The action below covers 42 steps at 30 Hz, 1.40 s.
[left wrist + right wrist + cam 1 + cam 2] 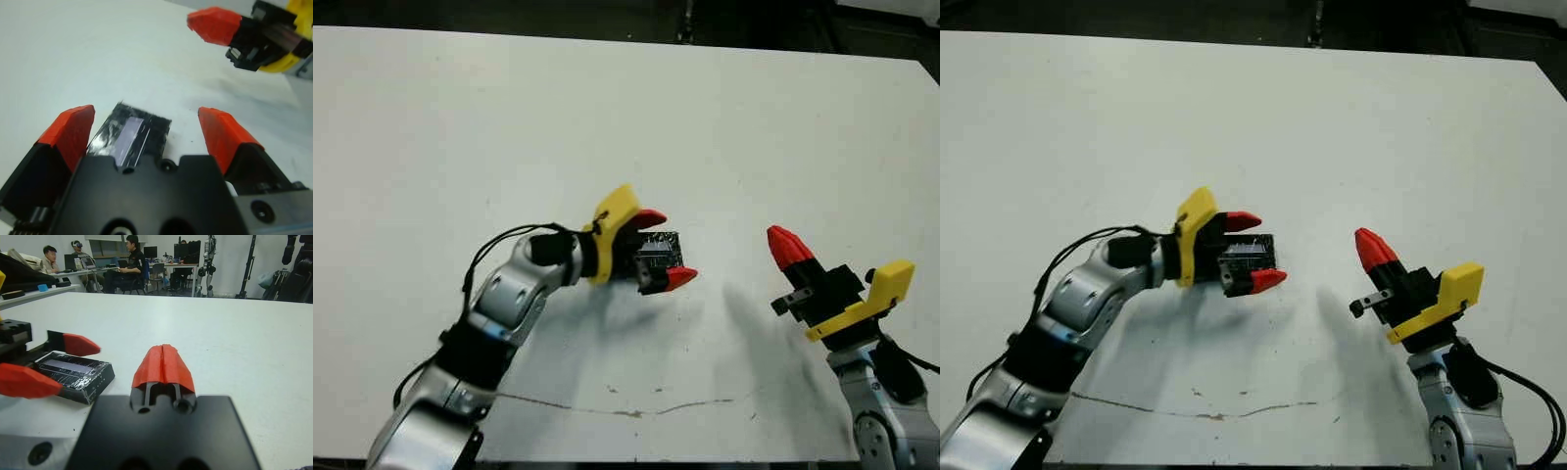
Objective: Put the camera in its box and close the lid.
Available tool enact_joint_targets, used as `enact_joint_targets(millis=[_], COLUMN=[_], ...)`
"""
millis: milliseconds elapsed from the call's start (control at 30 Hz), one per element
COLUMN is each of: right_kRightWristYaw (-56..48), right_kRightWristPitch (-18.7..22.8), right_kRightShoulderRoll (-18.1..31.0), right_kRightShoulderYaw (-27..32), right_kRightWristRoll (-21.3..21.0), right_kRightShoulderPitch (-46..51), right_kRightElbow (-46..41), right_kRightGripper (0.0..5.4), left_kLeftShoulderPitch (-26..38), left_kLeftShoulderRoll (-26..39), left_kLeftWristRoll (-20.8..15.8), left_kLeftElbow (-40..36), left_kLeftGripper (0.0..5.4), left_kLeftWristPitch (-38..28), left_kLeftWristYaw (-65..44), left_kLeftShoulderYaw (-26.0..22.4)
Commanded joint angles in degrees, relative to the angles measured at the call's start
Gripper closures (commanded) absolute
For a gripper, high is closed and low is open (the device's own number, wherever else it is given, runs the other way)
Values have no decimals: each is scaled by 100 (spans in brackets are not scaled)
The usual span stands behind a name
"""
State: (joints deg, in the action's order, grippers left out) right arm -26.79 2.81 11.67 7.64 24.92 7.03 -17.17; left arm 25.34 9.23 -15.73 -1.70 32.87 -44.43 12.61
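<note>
The box [73, 372], a black glossy block with wrinkled foil and a pale strip on top, lies flat on the white table [754, 127]. My left gripper [668, 248] is open, one red fingertip on each side of the box with a gap on both sides, as the left wrist view shows around the box [132, 137]. My right gripper [783, 240] is shut on nothing, its tips pressed together, a hand's width to the right of the box and pointing past it. The camera is hidden; I cannot tell whether it sits in the box.
A thin dark scratch [626, 409] runs along the table near its front edge. In the right wrist view, people [127, 259] sit at desks far beyond the table, with a standing humanoid robot [210, 254] behind them.
</note>
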Motion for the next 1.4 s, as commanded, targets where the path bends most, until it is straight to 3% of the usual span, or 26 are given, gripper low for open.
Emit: enact_joint_targets(millis=[33, 200, 333, 467, 500, 567, 633, 800, 1033, 1400], right_kRightWristYaw=[-12, 30, 25, 111, 176, 339, 581, 1095, 1835, 1918], right_kRightWristPitch=[-57, -85, -78, 20, 70, 145, 206, 295, 252, 187], right_kRightShoulderRoll=[32, 39, 48, 11, -10, -71, -171, -440, -810, -921], right_kRightShoulderYaw=[37, 64, 83, 98, 99, 104, 110, 65, -85, -118], right_kRightWristRoll=[0, -37, -19, 31, 54, 75, 55, 23, -434, -584], right_kRightShoulderPitch=[23, 20, -8, -28, -27, -22, -7, 28, 71, 115], right_kRightElbow=[44, 39, 48, 17, -21, -95, -192, -474, -736, -704], right_kRightGripper=[540, 540, 540, 540, 540, 540, 540, 540, 540, 540], left_kLeftShoulderPitch=[-364, -516, -716, -950, -1013, -1134, -1281, -1846, -2577, -2743], left_kLeftShoulderRoll=[131, 329, 492, 195, 28, -236, -438, -640, -1092, -1107], left_kLeftWristRoll=[-301, -1149, -1533, -1477, -1257, -806, -589, -366, -293, -4], left_kLeftElbow=[-521, -1315, -1957, -1735, -1631, -1510, -1288, -888, -721, -705], left_kLeftGripper=[2, 2, 2, 2, 2, 18, 45, 122, 224, 391], left_kLeftWristPitch=[173, 107, -103, -1051, -1336, -1720, -2139, -2999, -3469, -3744], left_kLeftWristYaw=[315, 490, 919, 1411, 1773, 2497, 2790, 2646, 2792, 3025], left_kLeftShoulderYaw=[-497, -1566, -2359, -2834, -2869, -2861, -2822, -2488, -2033, -1738])
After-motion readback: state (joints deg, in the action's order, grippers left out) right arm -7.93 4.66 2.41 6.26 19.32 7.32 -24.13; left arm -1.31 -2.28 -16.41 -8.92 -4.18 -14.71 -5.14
